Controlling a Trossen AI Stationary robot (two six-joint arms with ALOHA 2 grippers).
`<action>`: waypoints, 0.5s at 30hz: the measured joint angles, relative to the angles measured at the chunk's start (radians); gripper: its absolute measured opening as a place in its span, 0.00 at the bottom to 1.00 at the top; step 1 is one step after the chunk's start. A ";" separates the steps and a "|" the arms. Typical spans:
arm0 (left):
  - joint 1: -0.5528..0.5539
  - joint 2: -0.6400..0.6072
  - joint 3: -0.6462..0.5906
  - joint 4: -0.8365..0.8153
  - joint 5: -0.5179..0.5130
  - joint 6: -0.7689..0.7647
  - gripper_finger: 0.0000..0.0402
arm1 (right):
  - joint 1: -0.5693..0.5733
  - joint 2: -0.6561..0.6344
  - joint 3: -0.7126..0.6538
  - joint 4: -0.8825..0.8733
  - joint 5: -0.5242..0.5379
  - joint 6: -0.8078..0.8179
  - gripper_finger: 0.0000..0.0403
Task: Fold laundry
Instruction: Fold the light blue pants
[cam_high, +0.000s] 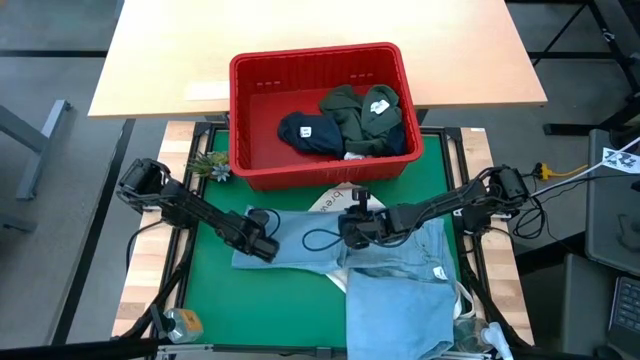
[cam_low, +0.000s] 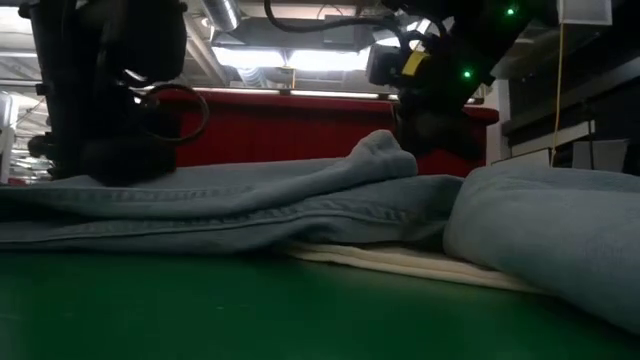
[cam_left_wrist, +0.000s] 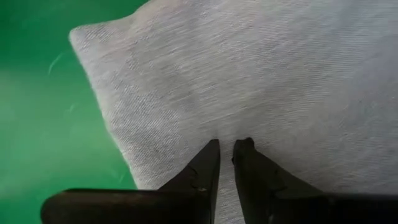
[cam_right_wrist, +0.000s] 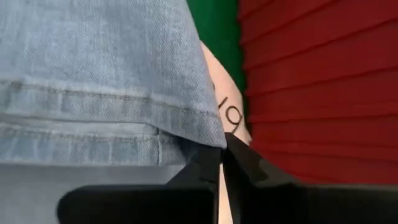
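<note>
Denim jeans (cam_high: 395, 275) lie spread on the green counter (cam_high: 205, 285) just in front of the red basket (cam_high: 262, 150). Left claw (cam_high: 266, 247) is closing over their left edge; right claw (cam_high: 352, 226) is clenched on their top hem beside the basket.

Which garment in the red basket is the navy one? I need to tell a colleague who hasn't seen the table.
Start at the red basket at the far end of the green mat. All the clothes in it are bunched toward its right side. The navy garment is the leftmost of these, a dark blue bundle with a small white tag on top, while its neighbours to the right are olive green.
</note>
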 joint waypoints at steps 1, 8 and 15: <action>0.000 0.000 0.000 -0.010 0.001 -0.022 0.10 | 0.000 0.000 0.000 -0.006 -0.002 -0.008 0.01; 0.000 0.001 0.009 -0.035 0.009 -0.064 0.06 | -0.001 0.000 0.000 -0.020 -0.203 -0.007 0.08; 0.000 0.002 0.103 -0.101 -0.001 -0.054 0.01 | -0.002 0.000 0.000 -0.039 -0.227 -0.010 0.09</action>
